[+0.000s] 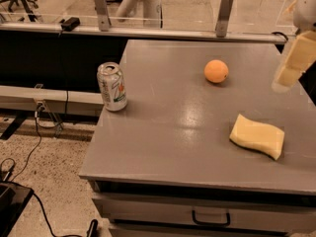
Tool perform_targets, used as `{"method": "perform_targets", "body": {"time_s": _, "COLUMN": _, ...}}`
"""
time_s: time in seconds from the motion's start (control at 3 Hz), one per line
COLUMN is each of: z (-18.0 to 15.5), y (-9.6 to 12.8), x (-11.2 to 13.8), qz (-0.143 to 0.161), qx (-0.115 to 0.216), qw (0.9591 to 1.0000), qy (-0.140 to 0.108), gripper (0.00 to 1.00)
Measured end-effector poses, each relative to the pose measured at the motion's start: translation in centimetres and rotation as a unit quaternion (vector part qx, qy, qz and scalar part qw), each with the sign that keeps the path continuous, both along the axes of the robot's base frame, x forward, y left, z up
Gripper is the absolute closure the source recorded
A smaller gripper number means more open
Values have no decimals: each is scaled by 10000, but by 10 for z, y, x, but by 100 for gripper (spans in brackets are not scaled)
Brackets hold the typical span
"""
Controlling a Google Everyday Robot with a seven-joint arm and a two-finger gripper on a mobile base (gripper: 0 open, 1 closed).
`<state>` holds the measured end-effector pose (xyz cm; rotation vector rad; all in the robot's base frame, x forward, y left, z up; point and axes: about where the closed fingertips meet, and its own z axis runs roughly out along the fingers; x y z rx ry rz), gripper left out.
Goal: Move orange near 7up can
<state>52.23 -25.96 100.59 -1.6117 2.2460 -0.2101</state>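
Observation:
The orange (216, 71) lies on the grey table (163, 137), right of centre towards the back. The 7up can (112, 87), silver-white with green and red markings, stands upright near the table's left edge, well apart from the orange. My gripper (285, 79) hangs above the table at the right edge of the view, to the right of the orange and above its height, holding nothing that I can see. The arm above it is cut off by the edge of the view.
A pale yellow wavy sponge (257, 136) lies at the front right of the table. A metal rail with posts (223, 15) runs behind the table. A drawer handle (211, 217) is below the front edge. Cables (29, 157) lie on the floor at left.

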Motion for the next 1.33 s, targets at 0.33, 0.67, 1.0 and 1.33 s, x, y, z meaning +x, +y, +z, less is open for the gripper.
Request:
{"method": "perform_targets", "body": {"time_s": 0.33, "z": 6, "y": -12, "x": 46, "qz": -126, "qx": 284, "qw": 9994, "qy": -137, "gripper": 0}}
{"method": "perform_targets", "body": {"time_s": 0.67, "z": 8, "y": -9, "x": 86, "qz": -101, "qx": 931, "qw": 9948, "qy": -412, "gripper": 0}}
{"method": "perform_targets", "body": {"time_s": 1.0, "z": 0, "y": 2, "x": 114, "qz": -88, "qx": 1705, "qw": 9833, "qy": -634, "gripper": 0}}
{"method": "perform_targets", "body": {"time_s": 1.33, "z": -25, "y": 6, "x": 136, "qz": -231, "qx": 2251, "qw": 9716, "qy": -696, "gripper": 0}}
